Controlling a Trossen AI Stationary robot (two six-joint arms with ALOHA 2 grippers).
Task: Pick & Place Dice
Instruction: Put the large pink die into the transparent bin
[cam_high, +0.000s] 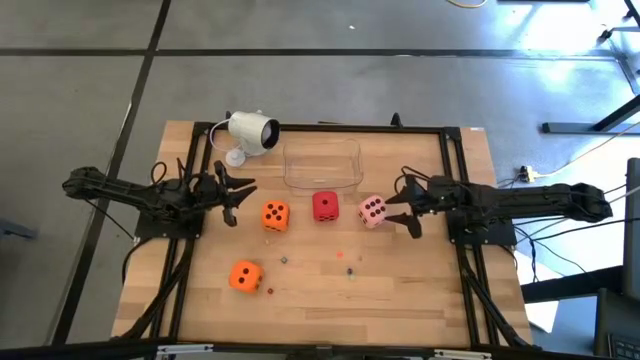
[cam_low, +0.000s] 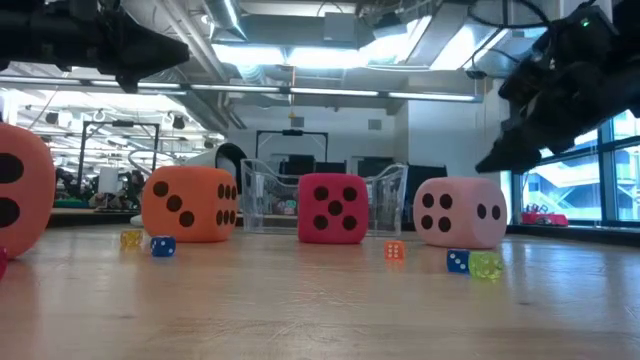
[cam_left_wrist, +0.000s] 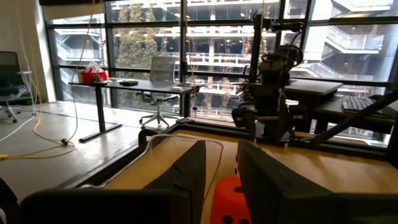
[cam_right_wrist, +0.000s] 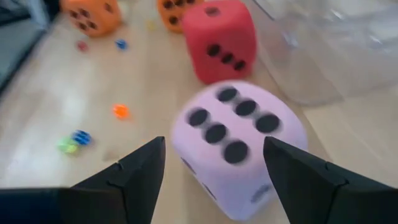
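Dice lie scattered across a wooden table between two dark robot arms, seen from overhead. The right gripper, reaching in from three o'clock, hangs just beside the pale pink die, its fingers spread apart and the die filling the space ahead of them in the wrist view; no contact shows. The red die sits just at nine o'clock of the pink one, directly in front of a clear plastic container that stands toward twelve o'clock. One orange die rests farther toward nine o'clock in the same row, near the left gripper, whose fingers stand apart and empty, raised above the tabletop in the low view. The second orange die lies alone toward seven o'clock, well apart from the others. Tiny coloured specks dot the boards near the centre. A white camera sits at eleven o'clock on the table's far edge.
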